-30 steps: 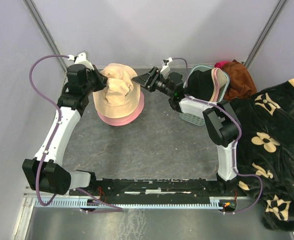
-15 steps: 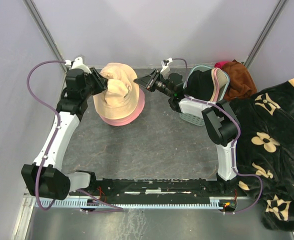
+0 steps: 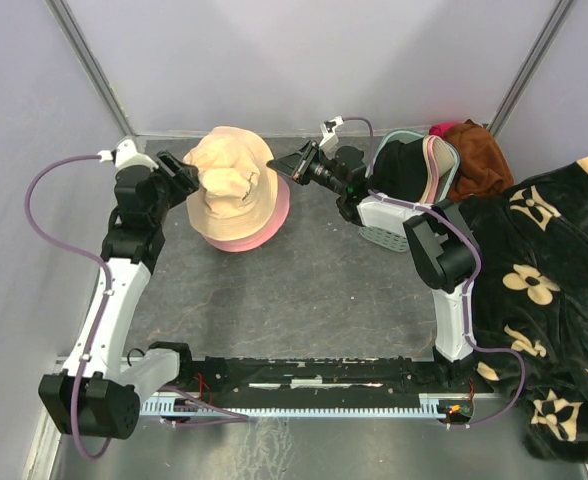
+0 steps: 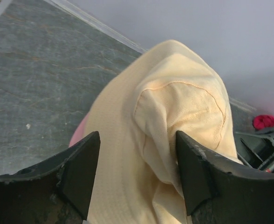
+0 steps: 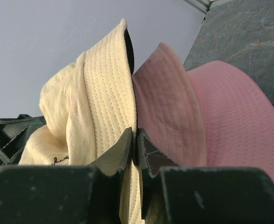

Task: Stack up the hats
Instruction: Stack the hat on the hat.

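A beige hat (image 3: 229, 180) sits crumpled on top of a pink hat (image 3: 256, 236) at the back left of the table. My left gripper (image 3: 186, 178) is open just left of the pile. In the left wrist view its fingers (image 4: 137, 140) stand wide on either side of a fold of the beige hat (image 4: 174, 102), and a sliver of the pink hat (image 4: 78, 135) shows below. My right gripper (image 3: 279, 160) is at the pile's right edge. Its jaws (image 5: 136, 135) are shut on the brim of the beige hat (image 5: 104, 84), right beside the pink hat (image 5: 230, 121).
A teal basket (image 3: 389, 236) stands behind the right arm, with a dark hat and a pink brim (image 3: 432, 165) in it. A rust-brown cloth (image 3: 479, 155) lies to the right of it. A black floral blanket (image 3: 544, 290) covers the right side. Grey walls close the back.
My left gripper opened, let go of the beige hat and drew back to the left. My right gripper closed on the beige hat's brim.
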You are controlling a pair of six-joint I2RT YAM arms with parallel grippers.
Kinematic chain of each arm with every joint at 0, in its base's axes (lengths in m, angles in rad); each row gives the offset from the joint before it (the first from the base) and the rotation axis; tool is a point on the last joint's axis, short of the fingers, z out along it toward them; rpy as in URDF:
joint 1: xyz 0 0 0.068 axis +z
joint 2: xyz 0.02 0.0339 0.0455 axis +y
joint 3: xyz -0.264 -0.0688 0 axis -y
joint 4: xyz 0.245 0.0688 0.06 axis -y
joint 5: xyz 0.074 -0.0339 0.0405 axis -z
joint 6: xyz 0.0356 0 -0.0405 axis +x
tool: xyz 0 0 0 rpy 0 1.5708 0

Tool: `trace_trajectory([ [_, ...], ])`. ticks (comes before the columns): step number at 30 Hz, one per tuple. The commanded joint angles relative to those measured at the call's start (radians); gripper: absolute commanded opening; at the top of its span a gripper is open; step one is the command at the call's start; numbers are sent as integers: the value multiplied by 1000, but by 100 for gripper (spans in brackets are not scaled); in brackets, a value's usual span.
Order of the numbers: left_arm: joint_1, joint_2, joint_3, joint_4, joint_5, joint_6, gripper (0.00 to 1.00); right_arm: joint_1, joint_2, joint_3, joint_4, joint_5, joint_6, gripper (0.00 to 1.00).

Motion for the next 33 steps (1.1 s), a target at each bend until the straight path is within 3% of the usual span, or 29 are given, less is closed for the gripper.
trace_trajectory([
  [1,70,-74,-87,80,-79,-87,73,8,-24,15,-4,-22,-28,15],
  [6,161,-82,-194,146,2,-161,74,8,-23,27,-25,-22,-35,14],
  [8,205,-79,-245,203,69,-204,87,7,-23,30,-32,-21,-37,14],
  [12,259,-82,-331,339,175,-295,95,8,-17,33,-42,-18,-43,12],
  [22,300,9,-495,742,369,-495,95,8,-15,46,-74,-16,-62,10],
  [33,312,100,-579,966,423,-642,89,15,-7,58,-78,-18,-62,10],
])
